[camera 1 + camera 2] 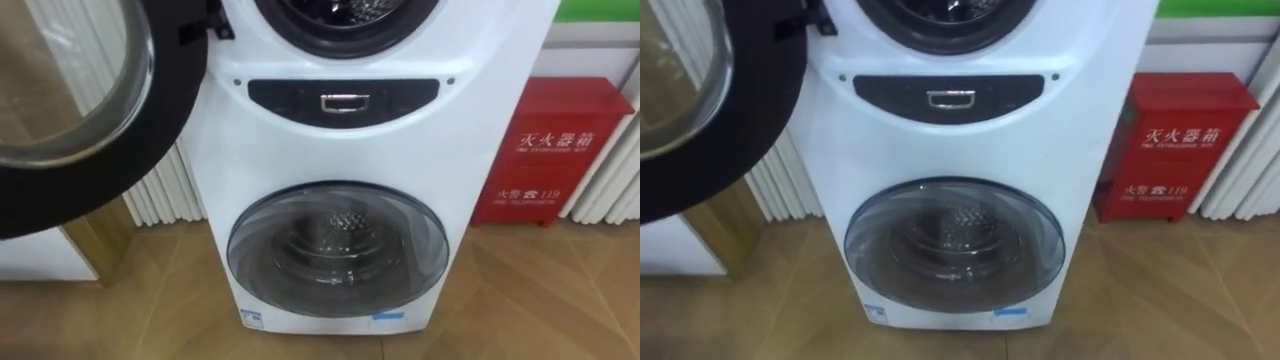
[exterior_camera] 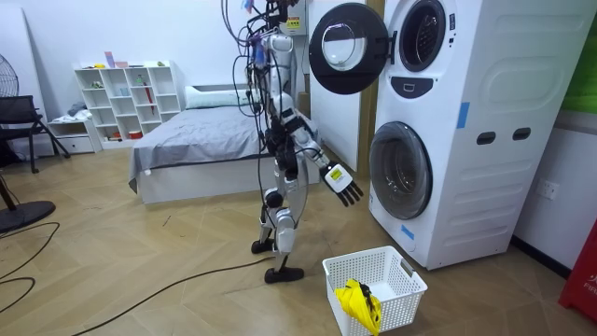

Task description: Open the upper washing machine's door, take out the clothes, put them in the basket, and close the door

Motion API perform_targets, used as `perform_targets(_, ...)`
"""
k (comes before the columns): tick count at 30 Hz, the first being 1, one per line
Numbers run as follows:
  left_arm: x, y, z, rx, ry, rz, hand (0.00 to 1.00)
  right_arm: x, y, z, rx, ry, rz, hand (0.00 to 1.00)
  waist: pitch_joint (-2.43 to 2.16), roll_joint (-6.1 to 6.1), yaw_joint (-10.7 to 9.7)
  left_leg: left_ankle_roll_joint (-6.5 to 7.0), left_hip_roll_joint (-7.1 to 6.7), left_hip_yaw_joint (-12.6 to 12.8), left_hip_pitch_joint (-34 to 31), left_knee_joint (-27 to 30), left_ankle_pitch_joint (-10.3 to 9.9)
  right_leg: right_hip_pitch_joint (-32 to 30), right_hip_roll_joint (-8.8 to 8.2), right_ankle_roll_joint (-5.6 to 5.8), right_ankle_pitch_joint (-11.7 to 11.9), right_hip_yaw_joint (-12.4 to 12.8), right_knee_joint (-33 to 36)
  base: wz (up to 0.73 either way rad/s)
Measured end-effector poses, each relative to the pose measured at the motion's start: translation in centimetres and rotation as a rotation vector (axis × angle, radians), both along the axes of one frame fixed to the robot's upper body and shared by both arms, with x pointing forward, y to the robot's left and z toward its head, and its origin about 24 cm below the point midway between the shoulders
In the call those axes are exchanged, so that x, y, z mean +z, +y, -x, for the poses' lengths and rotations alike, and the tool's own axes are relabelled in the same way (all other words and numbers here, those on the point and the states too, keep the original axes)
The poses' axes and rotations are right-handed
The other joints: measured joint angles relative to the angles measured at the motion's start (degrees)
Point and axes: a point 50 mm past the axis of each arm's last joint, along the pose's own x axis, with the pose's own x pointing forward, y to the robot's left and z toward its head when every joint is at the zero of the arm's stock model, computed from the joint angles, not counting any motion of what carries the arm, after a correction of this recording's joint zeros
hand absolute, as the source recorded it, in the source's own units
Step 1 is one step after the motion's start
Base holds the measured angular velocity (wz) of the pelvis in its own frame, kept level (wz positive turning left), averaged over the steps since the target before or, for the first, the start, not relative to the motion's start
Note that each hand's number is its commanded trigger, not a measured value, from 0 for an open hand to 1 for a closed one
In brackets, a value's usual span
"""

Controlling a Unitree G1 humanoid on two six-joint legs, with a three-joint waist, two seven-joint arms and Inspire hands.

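A white stacked washing machine (image 1: 400, 140) stands right before me. Its upper drum (image 1: 340, 20) is open at the top edge, with the round black-rimmed door (image 1: 80, 100) swung out to my left. What lies inside is too dark to tell. The lower glass door (image 1: 335, 250) is closed. In the room view I stand facing the machine, with my right hand (image 2: 343, 184) held out low in front of the lower door (image 2: 401, 170), fingers straight and holding nothing. A yellow cloth (image 2: 359, 301) lies in a white basket (image 2: 396, 266) on the floor beside my feet.
A red cabinet (image 1: 560, 150) stands against the wall right of the machine. White radiator ribs (image 1: 165, 190) show at its left. Behind me are a grey bed (image 2: 196, 140) and a white shelf (image 2: 126, 98). The floor is wooden.
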Motion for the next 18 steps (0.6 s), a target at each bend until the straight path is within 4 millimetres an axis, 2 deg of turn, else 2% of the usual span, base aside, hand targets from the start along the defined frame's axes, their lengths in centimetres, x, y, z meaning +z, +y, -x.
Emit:
perform_targets(2, 2.3, 2.0, -1.9, 0.024, -0.093, -0.060, 0.00, 0.0, -0.4, 0.7, -0.003, 0.015, 0.012, 0.00, -0.01, 0.36, -1.1, 0.00, -0.02, -0.1, -0.1, 0.0, 0.0, -0.2, 0.29, 0.00, 0.0, 0.3, 0.1, -0.03)
perform_targets(4, 3.8, 2.8, -3.2, 0.019, -0.148, -0.092, 0.00, -0.1, -0.4, 1.0, -0.002, 0.020, 0.010, 0.00, -0.10, 0.58, -1.0, 0.00, -0.02, 0.2, -0.1, 0.0, 0.0, -0.4, 0.39, -0.02, 0.0, 0.7, 0.2, -0.14)
perform_targets(7, 5.5, 3.3, -4.7, 0.000, -0.225, -0.118, 0.00, 0.0, -0.4, 1.2, 0.003, 0.024, 0.008, 0.00, -0.34, 1.35, -1.0, 0.00, -0.01, 0.2, 0.0, 0.0, 0.0, -1.1, 0.61, -0.02, 0.4, 2.1, 0.2, -0.27)
perform_targets(14, 10.6, 4.8, -8.3, -0.046, -0.391, -0.214, 0.00, 0.5, -0.3, 1.0, 0.038, 0.003, 0.027, 0.00, -0.31, 2.21, -1.0, 0.00, -0.02, 0.1, 0.6, -0.1, 0.0, -1.0, 0.75, -0.01, 0.5, 2.9, 0.2, -0.07)
perform_targets(18, 11.3, 5.5, -8.3, -0.021, -0.382, -0.208, 0.00, 1.0, -0.3, 1.2, 0.059, -0.022, 0.043, 0.00, -0.31, 2.70, -0.3, 0.00, 0.03, 0.0, 0.3, -0.1, 0.0, -1.2, 0.86, 0.03, 0.6, 3.4, 0.0, -0.05)
